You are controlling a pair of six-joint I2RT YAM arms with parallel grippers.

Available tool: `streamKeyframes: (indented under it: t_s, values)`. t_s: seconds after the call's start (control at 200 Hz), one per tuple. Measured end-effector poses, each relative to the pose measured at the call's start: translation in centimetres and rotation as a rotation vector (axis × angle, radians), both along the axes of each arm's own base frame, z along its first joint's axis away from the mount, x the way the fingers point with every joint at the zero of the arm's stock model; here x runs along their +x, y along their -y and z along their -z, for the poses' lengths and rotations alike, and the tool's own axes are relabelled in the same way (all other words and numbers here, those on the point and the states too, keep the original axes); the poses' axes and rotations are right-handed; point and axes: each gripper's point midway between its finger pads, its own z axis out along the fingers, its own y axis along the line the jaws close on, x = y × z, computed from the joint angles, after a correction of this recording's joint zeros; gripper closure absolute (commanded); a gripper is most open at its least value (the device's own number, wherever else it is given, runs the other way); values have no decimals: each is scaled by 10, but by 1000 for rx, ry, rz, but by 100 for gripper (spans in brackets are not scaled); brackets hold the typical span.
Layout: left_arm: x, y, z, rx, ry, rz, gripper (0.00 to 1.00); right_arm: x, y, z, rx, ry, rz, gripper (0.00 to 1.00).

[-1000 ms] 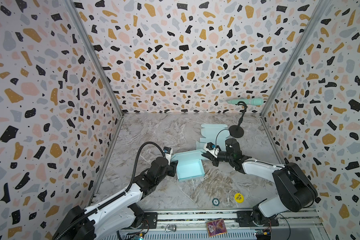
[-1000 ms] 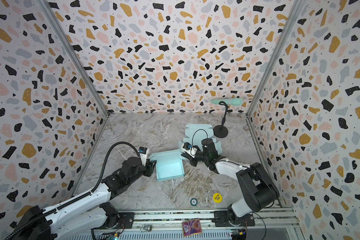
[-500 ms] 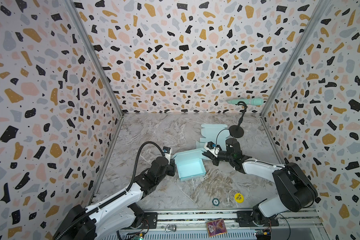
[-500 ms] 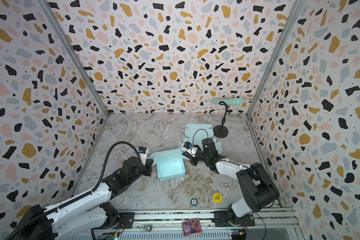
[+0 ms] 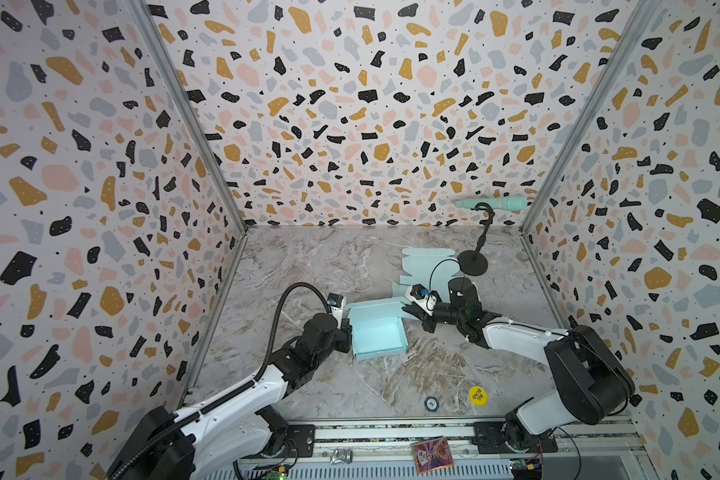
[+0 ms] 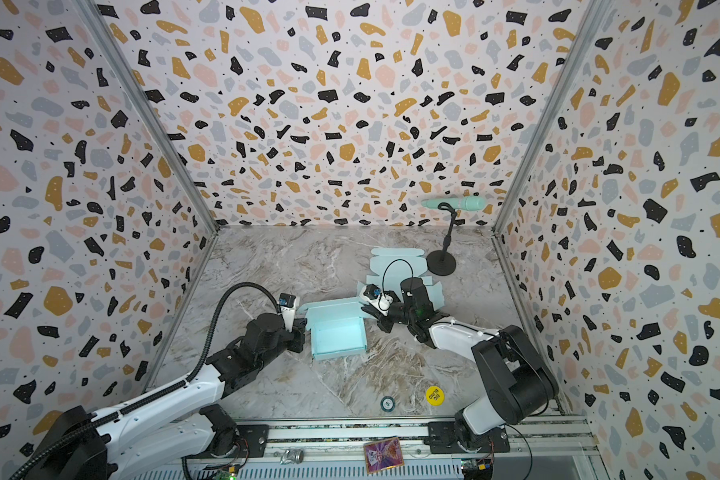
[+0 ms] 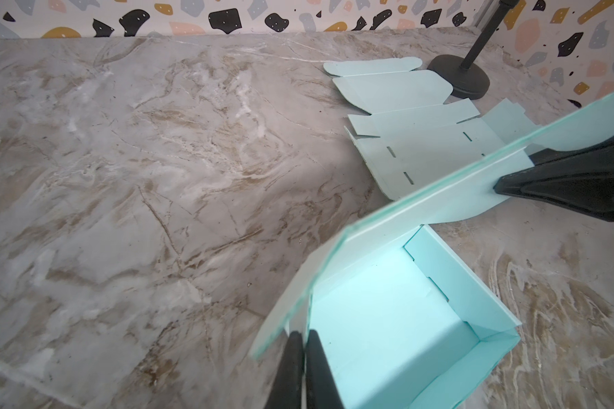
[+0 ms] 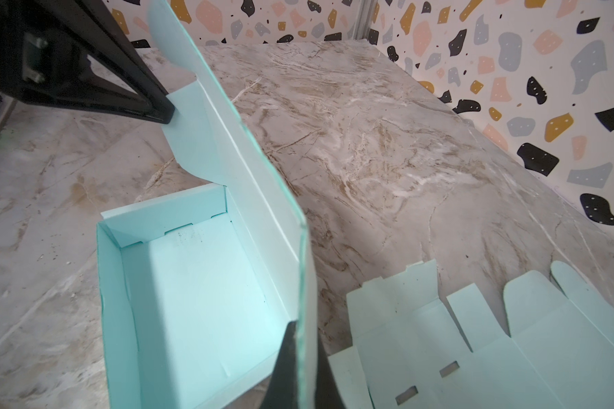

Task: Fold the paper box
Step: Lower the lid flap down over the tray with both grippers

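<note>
Left gripper (image 7: pixel 302 334): jaws are pressing together on one end tab of the lid panel (image 7: pixel 387 219), thin card between the pads. Right gripper (image 8: pixel 300 329): likewise clamping tight, pinching the opposite end of the same panel. Between them the two arms are holding the lid raised and slanting over the open tray.

Paper box (image 5: pixel 378 336) is sitting near the middle of the table (image 6: pixel 267 266), between the two wrists. The tray looks formed: all four walls are standing, and the end walls are showing their locking tabs seated against the floor.

Judging progress as well past halfway. What seems left: swinging the lid down, tucking its side tabs inside the walls, and seating the front lip. Nothing is closing the box yet.

A second, flat blank (image 8: pixel 511 336) is lying unfolded behind the box, just beside a black stand (image 7: pixel 465 78). A yellow disc (image 6: pixel 434 395) is lying near the front edge, well apart from the work.

The surface is showing a grey-brown marble pattern; terrazzo-print walls (image 5: pixel 350 104) are enclosing three sides.
</note>
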Motion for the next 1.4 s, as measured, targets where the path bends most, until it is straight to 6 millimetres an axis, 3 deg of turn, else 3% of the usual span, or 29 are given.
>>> streamKeyframes:
  t_s: [0.511,0.796,1.006,1.176,1.402]
  values:
    - [3,-6,-2,-39,-1,-65,100,1,-14,-1,15,-96,160,91]
    - [10,-8,-6,-85,13,-120,100,-10,-29,6,23,-200,269,89]
    - [12,-13,-7,-103,24,-157,100,6,-38,3,5,-224,383,87]
    - [12,-12,-7,-113,27,-162,100,11,-35,5,-10,-224,440,78]
    - [10,-12,-6,-117,32,-157,100,9,-23,10,-38,-227,484,78]
